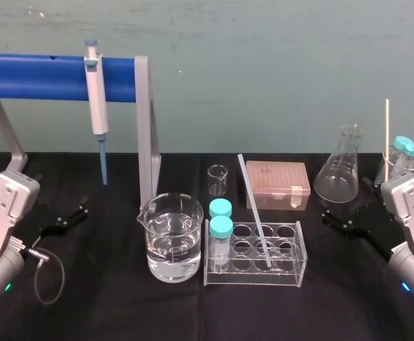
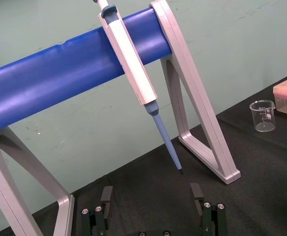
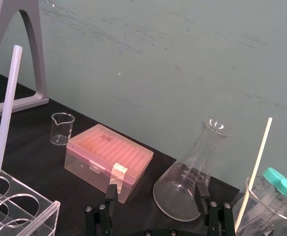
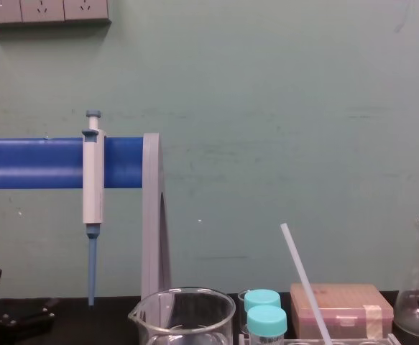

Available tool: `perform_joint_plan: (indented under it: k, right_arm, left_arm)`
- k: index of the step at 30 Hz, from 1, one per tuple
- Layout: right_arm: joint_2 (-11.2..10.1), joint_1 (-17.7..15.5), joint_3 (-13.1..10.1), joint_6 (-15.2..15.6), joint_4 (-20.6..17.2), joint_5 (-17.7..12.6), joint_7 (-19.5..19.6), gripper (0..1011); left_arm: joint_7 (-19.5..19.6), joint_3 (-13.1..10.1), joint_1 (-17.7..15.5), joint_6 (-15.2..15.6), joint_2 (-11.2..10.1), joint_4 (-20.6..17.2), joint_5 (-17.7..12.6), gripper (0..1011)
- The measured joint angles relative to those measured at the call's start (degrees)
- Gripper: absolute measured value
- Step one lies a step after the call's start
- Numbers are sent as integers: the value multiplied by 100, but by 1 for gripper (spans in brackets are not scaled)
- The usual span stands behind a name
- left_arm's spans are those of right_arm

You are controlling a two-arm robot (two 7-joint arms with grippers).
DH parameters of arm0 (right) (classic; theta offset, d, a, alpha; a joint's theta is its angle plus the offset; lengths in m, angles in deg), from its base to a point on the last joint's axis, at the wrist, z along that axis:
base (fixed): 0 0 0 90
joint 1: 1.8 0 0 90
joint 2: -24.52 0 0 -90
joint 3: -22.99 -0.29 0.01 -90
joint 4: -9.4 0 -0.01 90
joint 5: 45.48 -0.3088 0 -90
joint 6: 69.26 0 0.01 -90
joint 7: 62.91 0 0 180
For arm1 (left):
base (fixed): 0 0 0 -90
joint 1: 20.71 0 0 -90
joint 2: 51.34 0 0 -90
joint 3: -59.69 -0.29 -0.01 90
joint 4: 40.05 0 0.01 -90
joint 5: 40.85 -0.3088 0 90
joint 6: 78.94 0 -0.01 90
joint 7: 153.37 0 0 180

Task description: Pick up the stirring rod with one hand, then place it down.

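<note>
The stirring rod (image 1: 254, 209) is a thin translucent white stick. It leans in a hole of the clear rack (image 1: 295, 273) at the table's middle, with its top tilted toward the back left. The chest view shows the stirring rod (image 4: 304, 280) rising well above the teal-capped vials (image 4: 266, 320). It also stands at the side of the right wrist view, stirring rod (image 3: 4, 128). My right gripper (image 1: 329, 215) rests on the black cloth to the right of the rack, open and empty, right gripper (image 3: 156, 191). My left gripper (image 1: 79, 211) lies at the far left, open and empty, left gripper (image 2: 151, 194).
A blue bar stand (image 1: 144, 121) holds a pipette (image 1: 95, 92) at the back left. A water beaker (image 1: 170, 238) stands left of the rack. Behind are a small beaker (image 1: 218, 180), a pink box (image 1: 276, 185) and a conical flask (image 1: 340, 167). A vial-filled beaker (image 1: 405, 160) sits far right.
</note>
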Motion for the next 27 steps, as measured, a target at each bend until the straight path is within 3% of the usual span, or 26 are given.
perform_joint_plan:
  k: [19, 23, 27]
  right_arm:
    - [29, 0, -90, -12, 1, 11, -44, 1003]
    - [104, 11, -278, 90, -107, -396, -359, 1003]
    - [245, 86, -493, 474, -304, -1093, -883, 1003]
  left_arm:
    - [0, 0, 0, -1, 0, 0, 0, 1000]
    - [0, 0, 0, 0, 0, 0, 0, 1000]
    - [0, 0, 0, 0, 0, 0, 0, 1000]
